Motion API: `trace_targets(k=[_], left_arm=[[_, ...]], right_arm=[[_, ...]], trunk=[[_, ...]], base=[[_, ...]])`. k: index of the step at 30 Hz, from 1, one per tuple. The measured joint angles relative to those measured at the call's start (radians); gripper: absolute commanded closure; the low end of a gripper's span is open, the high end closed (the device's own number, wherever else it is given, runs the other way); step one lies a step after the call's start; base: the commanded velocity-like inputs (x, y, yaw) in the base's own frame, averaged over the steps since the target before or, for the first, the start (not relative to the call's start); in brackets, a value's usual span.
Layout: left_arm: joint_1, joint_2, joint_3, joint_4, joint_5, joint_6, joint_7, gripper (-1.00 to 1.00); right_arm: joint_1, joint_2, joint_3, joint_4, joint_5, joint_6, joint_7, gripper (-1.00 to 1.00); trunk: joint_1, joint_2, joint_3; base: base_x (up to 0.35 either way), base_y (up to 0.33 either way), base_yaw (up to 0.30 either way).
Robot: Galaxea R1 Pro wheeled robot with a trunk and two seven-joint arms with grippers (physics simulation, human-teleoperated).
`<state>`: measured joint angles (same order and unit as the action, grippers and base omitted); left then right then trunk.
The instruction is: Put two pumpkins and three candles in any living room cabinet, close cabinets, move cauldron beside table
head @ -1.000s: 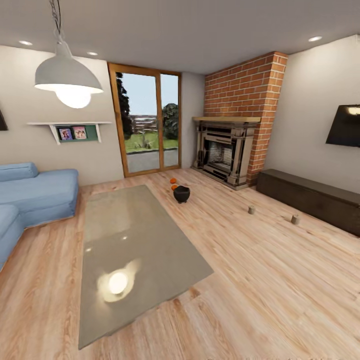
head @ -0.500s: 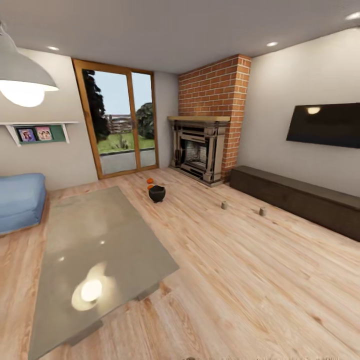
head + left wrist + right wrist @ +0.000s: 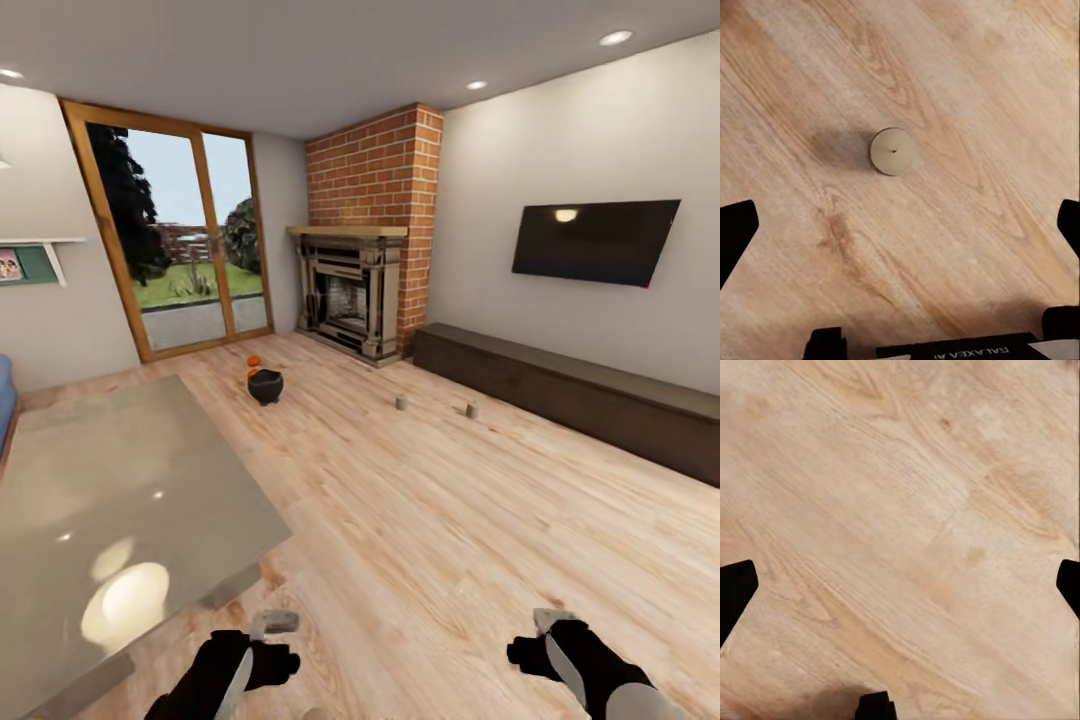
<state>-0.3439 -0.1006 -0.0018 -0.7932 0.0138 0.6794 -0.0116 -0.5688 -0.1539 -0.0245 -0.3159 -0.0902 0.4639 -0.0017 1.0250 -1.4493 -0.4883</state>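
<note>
The black cauldron (image 3: 265, 386) stands on the wood floor past the far corner of the grey glass table (image 3: 100, 480). Two orange pumpkins (image 3: 254, 360) sit just behind it, one partly hidden. Two tan candles (image 3: 401, 402) (image 3: 471, 409) stand on the floor in front of the long dark-brown cabinet (image 3: 570, 392), whose fronts look shut. In the left wrist view another candle (image 3: 892, 151) stands on the floor beyond my open left gripper (image 3: 900, 229). Both grippers (image 3: 270, 645) (image 3: 545, 640) hang low over the floor. My right gripper (image 3: 900, 589) is open over bare planks.
A brick fireplace (image 3: 350, 290) fills the far corner, next to a glass patio door (image 3: 175, 250). A black TV (image 3: 595, 240) hangs on the wall above the cabinet. Open wood floor (image 3: 430, 500) lies between the table and the cabinet.
The camera has turned right, so the whole room has slid left in the picture. The lamp and sofa have nearly left the view, and both arms now show at the bottom edge.
</note>
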Motion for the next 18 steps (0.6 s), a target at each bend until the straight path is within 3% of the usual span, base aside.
trace_targets(k=[4,6,10,14,16,18], left_arm=[[-0.032,-0.029,-0.004,-0.025,0.0,0.027,0.002,-1.0],[-0.042,-0.043,-0.006,-0.04,0.001,0.031,0.002,-1.0],[-0.048,-0.055,-0.009,-0.052,0.019,0.028,0.001,-1.0],[-0.05,-0.061,-0.028,-0.062,0.055,-0.009,-0.001,-1.0],[-0.051,-0.063,-0.061,-0.075,0.1,-0.059,0.001,-1.0],[-0.051,-0.063,-0.076,-0.079,0.124,-0.073,0.001,-1.0]], right_arm=[[-0.064,-0.009,-0.003,-0.096,-0.015,0.153,-0.001,-1.0],[-0.085,-0.012,-0.008,-0.227,-0.021,0.254,-0.001,-1.0],[-0.099,-0.013,-0.024,-0.393,-0.023,0.35,-0.001,-1.0],[-0.104,-0.008,-0.06,-0.566,-0.024,0.432,-0.001,-1.0],[-0.104,-0.004,-0.078,-0.745,-0.026,0.517,-0.001,-1.0],[-0.102,-0.003,-0.082,-0.818,-0.025,0.544,0.0,-1.0]], trunk=[[0.0,0.0,-0.005],[0.0,0.0,-0.008],[0.0,0.0,-0.014],[0.0,0.0,-0.019],[0.0,0.0,-0.021],[0.0,0.0,-0.024]], base=[[0.0,-0.346,-0.182],[0.0,-0.348,-0.18],[0.001,-0.348,-0.179],[0.061,-0.345,-0.178],[0.176,-0.297,-0.178],[0.205,-0.278,-0.178]])
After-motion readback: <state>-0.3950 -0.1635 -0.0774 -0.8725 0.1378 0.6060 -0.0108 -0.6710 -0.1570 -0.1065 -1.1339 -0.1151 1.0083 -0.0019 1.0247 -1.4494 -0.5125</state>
